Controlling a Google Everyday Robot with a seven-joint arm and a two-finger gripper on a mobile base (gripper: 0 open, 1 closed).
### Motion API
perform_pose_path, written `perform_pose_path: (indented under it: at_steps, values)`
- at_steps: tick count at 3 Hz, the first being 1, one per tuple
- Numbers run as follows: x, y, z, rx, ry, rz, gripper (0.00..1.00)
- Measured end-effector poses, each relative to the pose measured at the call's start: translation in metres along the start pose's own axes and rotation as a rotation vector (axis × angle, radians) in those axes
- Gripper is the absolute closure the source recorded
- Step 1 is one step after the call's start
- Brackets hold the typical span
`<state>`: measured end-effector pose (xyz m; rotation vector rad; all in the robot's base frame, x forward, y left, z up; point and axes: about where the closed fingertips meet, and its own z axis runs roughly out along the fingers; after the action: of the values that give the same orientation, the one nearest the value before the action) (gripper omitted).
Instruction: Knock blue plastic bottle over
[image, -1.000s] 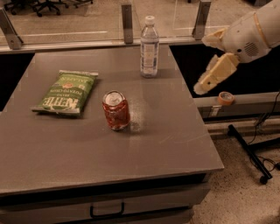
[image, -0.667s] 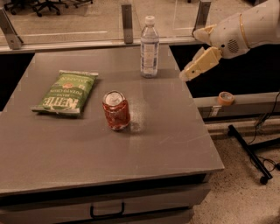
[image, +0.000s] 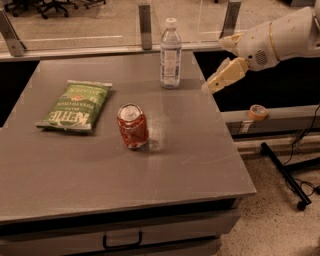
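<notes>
In the camera view, my pincer (image: 212, 86) has come in from the right. A second ago it hung out past the table's (image: 200, 165) right edge, over the dark gap. Now its tip sits at that edge, on the far half of the table, level with the lower part of the blue plastic bottle (image: 170, 52) and near it, though not touching. The pincer is fully open. It has hold of nothing that I can see.

The bottle has not budged. It stands upright near the far edge of the table, white cap on, just in front of the rail. The red can (image: 132, 126) in the middle and the green chip bag (image: 75, 105) to the left lie where they lay before, well apart from my path.

I judge this to be the approach, nearly done, with the knock itself not yet made. A sideways sweep to the left would meet the bottle's flank. Struck low, it may only slide, so a higher contact looks the safer choice.

As for writing, the chip bag carries large white letters that read KETTLE, upside down from this side. The smaller line above seems to say JALAPEÑO, though I would not swear to it. The bottle's pale label shows no word I can make out, and the can's red side is likewise unreadable.
</notes>
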<state>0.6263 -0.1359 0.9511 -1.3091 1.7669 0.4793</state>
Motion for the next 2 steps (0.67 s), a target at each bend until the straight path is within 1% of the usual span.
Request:
perform_pose_path:
  at_steps: [2]
  values:
    - [0.002, -0.028, 0.049, -0.011, -0.096, 0.019, 0.00]
